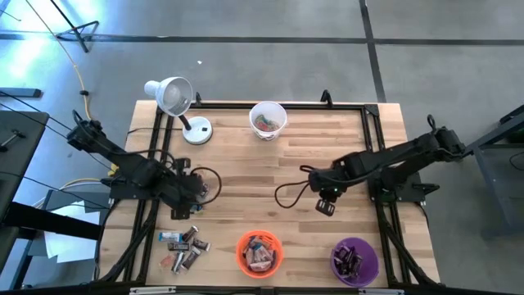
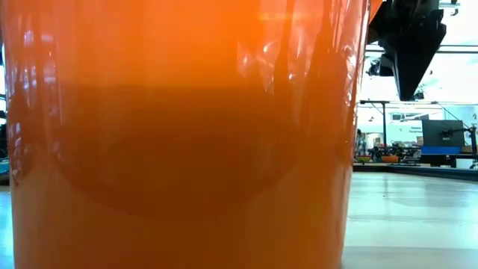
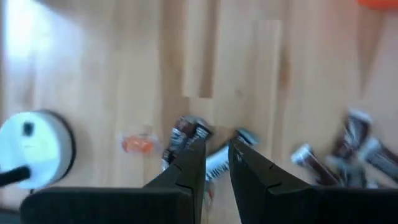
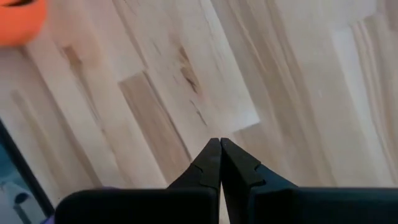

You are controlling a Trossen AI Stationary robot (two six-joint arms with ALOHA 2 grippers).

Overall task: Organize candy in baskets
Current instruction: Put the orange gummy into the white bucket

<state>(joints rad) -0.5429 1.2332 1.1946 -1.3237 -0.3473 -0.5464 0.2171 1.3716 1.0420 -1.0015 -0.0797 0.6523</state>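
Three baskets are standing on the wooden table [image 1: 246,176]: the white basket [image 1: 268,120] at the far edge beside the desk lamp [image 1: 174,98], and the orange basket [image 1: 259,252] and the purple basket [image 1: 354,260] along the near edge, each one holding wrapped pieces. In the low view the orange basket [image 2: 179,134] is filling almost the whole picture.

A loose pile of candy [image 1: 185,246] is lying at the near left of the table, just left of the orange basket; its bars are pointing in mixed directions, several lying slantwise across the boards.

The left gripper [image 1: 182,211] is hanging well above the table, just beyond the far side of that pile. In the left wrist view its fingers [image 3: 189,171] are standing a little apart with a blue-silver bar [image 3: 217,163] between them. The bar is lying on a slant, its long axis crossing the gap, one end sticking out past the far finger. Whether the fingers are actually pinching it, I cannot tell. A dark brown bar [image 3: 183,134] is showing just beyond the tips.

The right gripper [image 1: 326,206] is waiting over bare wood at mid-table, right of centre, its fingers [image 4: 208,165] pressed together on nothing.
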